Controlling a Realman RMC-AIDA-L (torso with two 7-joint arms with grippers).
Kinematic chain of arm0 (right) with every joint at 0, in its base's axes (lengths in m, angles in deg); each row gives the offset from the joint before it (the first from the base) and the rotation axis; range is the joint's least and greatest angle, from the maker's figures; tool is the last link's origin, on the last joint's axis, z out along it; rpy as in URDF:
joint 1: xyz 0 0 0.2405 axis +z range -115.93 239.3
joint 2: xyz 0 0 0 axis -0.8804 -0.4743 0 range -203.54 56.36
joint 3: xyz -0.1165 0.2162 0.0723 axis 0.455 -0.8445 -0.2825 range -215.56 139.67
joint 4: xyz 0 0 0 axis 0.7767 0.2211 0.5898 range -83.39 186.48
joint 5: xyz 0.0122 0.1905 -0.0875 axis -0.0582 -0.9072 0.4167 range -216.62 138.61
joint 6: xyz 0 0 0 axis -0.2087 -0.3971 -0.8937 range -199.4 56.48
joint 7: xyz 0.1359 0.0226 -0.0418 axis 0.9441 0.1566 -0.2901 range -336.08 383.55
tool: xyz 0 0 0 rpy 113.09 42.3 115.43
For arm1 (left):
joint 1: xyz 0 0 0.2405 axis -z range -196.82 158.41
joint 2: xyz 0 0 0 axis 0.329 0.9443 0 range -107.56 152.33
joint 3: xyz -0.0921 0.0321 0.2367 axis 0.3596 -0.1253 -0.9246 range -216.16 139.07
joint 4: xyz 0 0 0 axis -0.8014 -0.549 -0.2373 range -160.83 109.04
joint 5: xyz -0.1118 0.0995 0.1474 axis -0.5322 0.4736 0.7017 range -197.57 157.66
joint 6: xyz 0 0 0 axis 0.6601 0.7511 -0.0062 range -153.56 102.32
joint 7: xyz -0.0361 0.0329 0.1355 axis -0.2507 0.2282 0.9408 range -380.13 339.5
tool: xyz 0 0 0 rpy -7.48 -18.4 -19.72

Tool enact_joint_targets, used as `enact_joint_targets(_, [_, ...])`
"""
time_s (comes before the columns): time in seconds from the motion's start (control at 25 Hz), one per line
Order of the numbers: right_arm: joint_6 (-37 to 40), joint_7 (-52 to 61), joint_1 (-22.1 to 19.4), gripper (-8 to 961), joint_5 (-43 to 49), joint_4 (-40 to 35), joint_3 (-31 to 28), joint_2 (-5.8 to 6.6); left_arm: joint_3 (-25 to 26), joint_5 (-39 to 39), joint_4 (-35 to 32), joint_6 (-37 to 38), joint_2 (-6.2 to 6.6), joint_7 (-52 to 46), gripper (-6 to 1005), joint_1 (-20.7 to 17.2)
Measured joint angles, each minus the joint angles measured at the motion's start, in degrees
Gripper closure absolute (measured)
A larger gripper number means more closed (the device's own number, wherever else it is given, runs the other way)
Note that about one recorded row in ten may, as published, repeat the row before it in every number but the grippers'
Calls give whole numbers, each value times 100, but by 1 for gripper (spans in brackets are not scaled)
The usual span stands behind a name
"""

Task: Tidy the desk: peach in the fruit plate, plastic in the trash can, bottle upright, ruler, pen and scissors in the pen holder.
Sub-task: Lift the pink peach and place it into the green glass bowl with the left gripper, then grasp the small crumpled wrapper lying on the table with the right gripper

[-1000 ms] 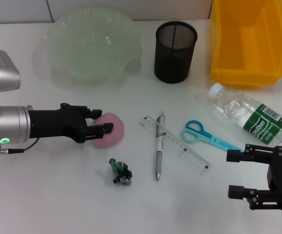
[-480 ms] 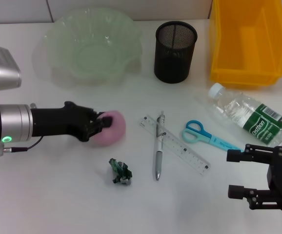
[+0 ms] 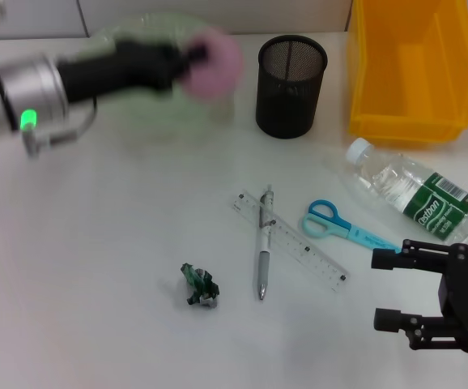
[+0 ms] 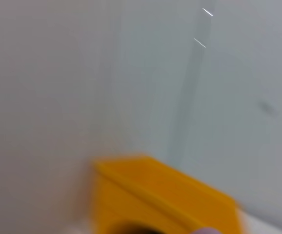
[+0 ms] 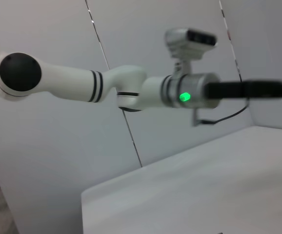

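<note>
My left gripper (image 3: 192, 58) is shut on the pink peach (image 3: 219, 55) and holds it in the air over the right rim of the pale green fruit plate (image 3: 137, 109). The crumpled green plastic (image 3: 199, 285) lies on the table near the front. The pen (image 3: 264, 258) lies across the clear ruler (image 3: 303, 250), with the blue scissors (image 3: 335, 224) beside them. The water bottle (image 3: 420, 194) lies on its side at the right. The black mesh pen holder (image 3: 291, 85) stands at the back. My right gripper (image 3: 384, 290) is open and empty at the front right.
The yellow bin (image 3: 408, 69) stands at the back right, next to the pen holder; it also shows in the left wrist view (image 4: 170, 195). The right wrist view shows my left arm (image 5: 180, 92) raised above the table.
My left gripper closed on the peach, lifted it off the table and carried it up and back to above the fruit plate's right rim. The right arm stayed put.
</note>
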Motion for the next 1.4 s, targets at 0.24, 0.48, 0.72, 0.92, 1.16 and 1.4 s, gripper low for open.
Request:
enact_joint_targets(0.24, [1,-82,4,192,-7,97,-2,0,-140,-499,160,-1798,-22,-99,935,305])
enact_joint_targets(0.48, [1,-111,18,192,-21,146,-59,1,-148,-1102,378,-1920,-35,277,870,144])
enact_joint_targets(0.72, [0,-111,102,192,-34,166,-77,-2,-148,-1787,398,-1508,-20,560,687,-179])
enact_joint_targets(0.92, [-36,80,129,192,-420,182,-318,9,-102,-2131,375,-355,16,866,467,-634])
enact_joint_targets(1.16, [-130,1495,314,192,-928,-499,-568,114,-219,-1620,361,1185,145,1169,263,-1355])
enact_joint_targets(1.4, [-75,3944,810,193,-607,-2668,105,157,-242,-690,367,2037,217,1311,202,-1849])
